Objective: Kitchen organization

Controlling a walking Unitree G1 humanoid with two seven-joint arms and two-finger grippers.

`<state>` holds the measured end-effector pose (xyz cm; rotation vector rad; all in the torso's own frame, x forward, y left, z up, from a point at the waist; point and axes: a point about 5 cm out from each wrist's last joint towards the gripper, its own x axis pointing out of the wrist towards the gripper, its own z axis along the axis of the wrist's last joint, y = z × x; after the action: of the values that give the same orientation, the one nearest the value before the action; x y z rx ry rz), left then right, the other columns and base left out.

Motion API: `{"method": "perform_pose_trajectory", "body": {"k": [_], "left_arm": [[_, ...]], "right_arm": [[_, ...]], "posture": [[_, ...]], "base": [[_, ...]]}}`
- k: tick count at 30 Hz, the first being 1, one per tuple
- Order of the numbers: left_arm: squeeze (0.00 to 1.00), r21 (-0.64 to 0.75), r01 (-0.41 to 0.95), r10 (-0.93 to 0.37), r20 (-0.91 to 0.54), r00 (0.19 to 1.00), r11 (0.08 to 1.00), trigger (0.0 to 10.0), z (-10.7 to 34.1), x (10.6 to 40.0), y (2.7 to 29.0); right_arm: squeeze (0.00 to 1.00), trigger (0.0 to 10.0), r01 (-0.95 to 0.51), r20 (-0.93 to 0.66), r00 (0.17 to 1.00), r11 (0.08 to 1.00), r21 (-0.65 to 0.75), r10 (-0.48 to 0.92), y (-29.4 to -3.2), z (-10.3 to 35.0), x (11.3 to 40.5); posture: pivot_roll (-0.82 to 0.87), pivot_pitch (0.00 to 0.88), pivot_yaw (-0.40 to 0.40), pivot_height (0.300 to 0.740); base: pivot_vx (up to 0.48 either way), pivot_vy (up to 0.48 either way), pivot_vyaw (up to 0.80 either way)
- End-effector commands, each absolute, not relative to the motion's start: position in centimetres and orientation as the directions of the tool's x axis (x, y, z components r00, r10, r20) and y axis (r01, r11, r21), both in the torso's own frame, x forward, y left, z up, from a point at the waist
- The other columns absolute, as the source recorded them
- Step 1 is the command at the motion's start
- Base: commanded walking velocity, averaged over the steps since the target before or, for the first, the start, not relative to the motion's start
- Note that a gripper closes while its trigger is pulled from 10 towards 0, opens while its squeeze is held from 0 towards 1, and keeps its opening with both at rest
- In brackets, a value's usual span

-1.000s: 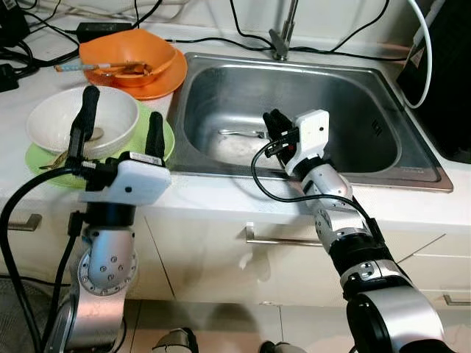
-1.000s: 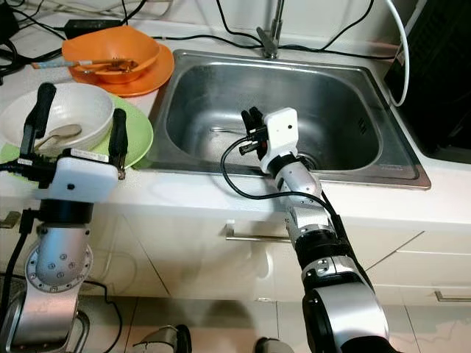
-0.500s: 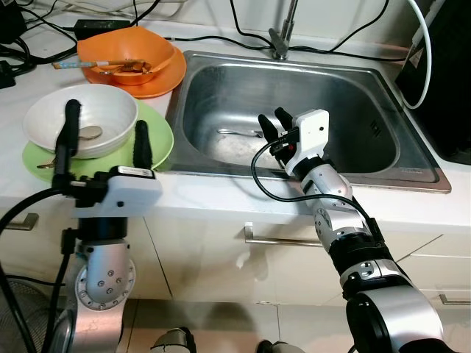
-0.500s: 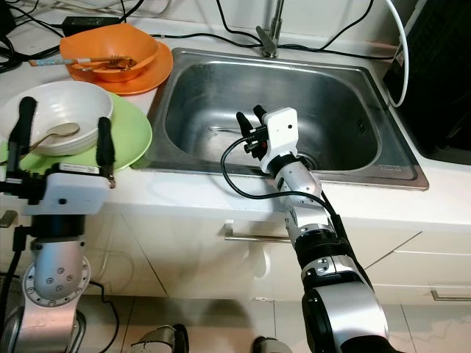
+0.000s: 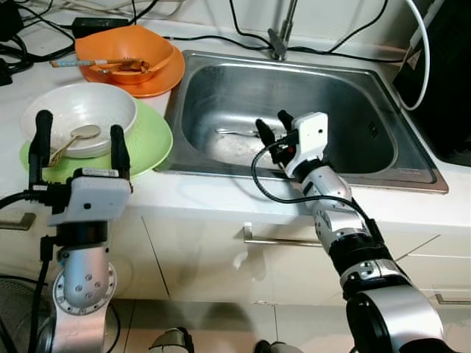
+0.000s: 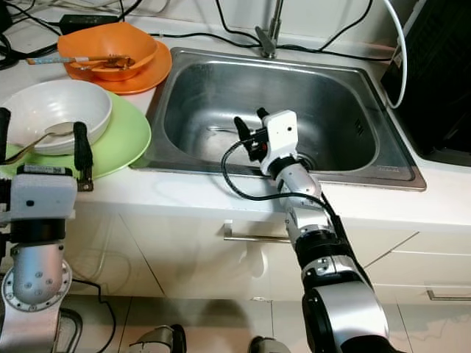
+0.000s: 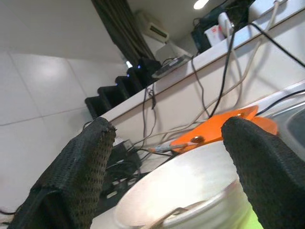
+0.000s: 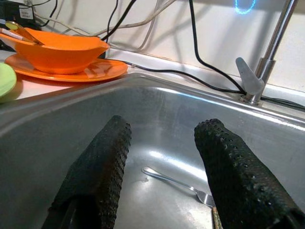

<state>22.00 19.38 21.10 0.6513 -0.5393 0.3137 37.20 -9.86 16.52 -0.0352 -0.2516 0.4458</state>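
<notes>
A white bowl with a spoon in it sits on a green plate at the counter's left. Behind it an orange bowl holding utensils rests on an orange plate. A fork lies on the bottom of the steel sink. My left gripper stands open at the near side of the white bowl, holding nothing. My right gripper hangs open inside the sink, just above the fork and apart from it.
A faucet rises behind the sink. Black cables and a charger run along the counter's back. A tall black appliance stands at the right. Cabinet drawers with a metal handle are below the counter edge.
My left gripper has moved to the left, along the near side of the white bowl. My right gripper's fingers have spread from shut to open above the fork.
</notes>
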Motion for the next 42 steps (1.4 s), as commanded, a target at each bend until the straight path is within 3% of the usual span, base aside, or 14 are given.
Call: {"method": "perform_pose_trajectory", "body": {"k": [1,25,42], "left_arm": [[0.0,0.493,-0.439,0.104,0.569,0.816,0.751,10.0,21.2,21.7,19.5],[0.0,0.479,-0.528,0.208,0.571,0.794,0.701,10.0,20.1,20.7,21.4],[0.0,0.458,-0.456,0.223,0.476,0.851,0.763,10.0,18.5,22.5,21.6]], "right_arm": [[0.0,10.0,-0.404,0.249,0.876,0.91,-0.091,0.414,-10.3,17.1,37.5],[0.0,10.0,-0.409,0.248,0.875,0.909,-0.084,0.417,-10.3,17.0,37.5],[0.0,10.0,-0.417,0.254,0.869,0.905,-0.083,0.424,-10.0,17.0,37.4]], "posture": [[0.08,0.111,-0.083,0.74],[0.08,0.111,-0.084,0.74],[0.07,0.077,-0.076,0.74]], "base": [[0.0,0.0,0.0],[0.0,0.0,0.0],[0.0,0.0,0.0]]}}
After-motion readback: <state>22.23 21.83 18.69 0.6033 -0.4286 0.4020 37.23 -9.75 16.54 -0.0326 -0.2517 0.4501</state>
